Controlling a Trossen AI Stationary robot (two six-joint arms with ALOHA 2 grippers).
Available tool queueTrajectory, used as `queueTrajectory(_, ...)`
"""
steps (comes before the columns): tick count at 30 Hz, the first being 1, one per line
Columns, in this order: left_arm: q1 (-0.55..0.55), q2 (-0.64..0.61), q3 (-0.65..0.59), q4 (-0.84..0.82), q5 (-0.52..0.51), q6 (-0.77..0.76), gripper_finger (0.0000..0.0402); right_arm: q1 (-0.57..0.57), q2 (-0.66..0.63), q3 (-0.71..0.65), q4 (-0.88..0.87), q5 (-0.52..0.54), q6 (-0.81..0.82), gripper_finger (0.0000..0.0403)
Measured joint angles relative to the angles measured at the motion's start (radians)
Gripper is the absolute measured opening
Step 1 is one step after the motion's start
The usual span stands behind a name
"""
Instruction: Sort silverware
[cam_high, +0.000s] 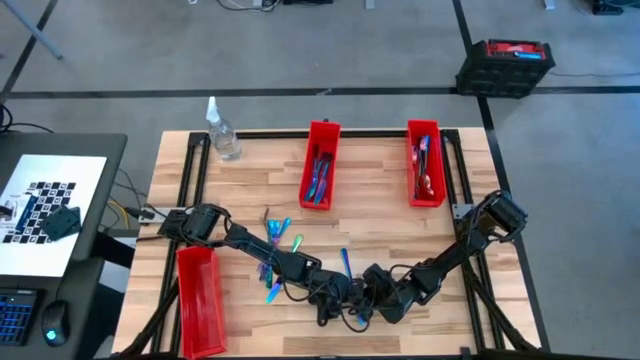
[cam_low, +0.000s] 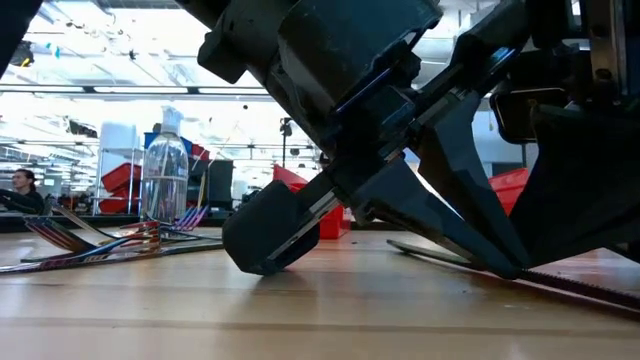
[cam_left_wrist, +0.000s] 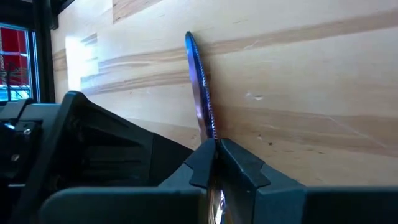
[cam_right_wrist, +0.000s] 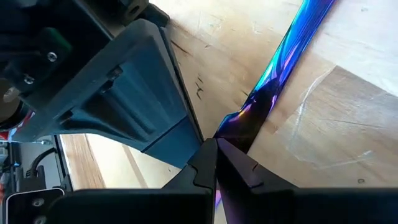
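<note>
Near the front edge of the wooden table, both arms meet low over a single blue-purple knife that lies flat on the boards. From the left wrist view, the left gripper has its 2 fingertips pressed together on the middle of that knife, whose blade runs away from the fingers across the wood. From the right wrist view, the right gripper is likewise clenched on the middle of the same knife, its fingertips closed against the metal where the handle bends. In the high view the 2 grippers sit just beside each other, the left gripper on the knife's left side, the right gripper on its right.

Left of the knife, a loose cluster of silverware lies on the table. Beyond the knife, toward the far edge, 2 red bins stand side by side: the middle bin holds several pieces, and the right bin holds more. A 3rd red bin sits at the front left, well apart from the knife. A clear bottle stands at the far left corner
</note>
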Motion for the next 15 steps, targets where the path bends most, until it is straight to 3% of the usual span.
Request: queueTrajectory(15, 0.003, 0.005, 0.02, -0.046, -0.023, -0.094, 0.0, -0.008, -0.035, 0.001, -0.108, -0.003, 0.021, 0.0)
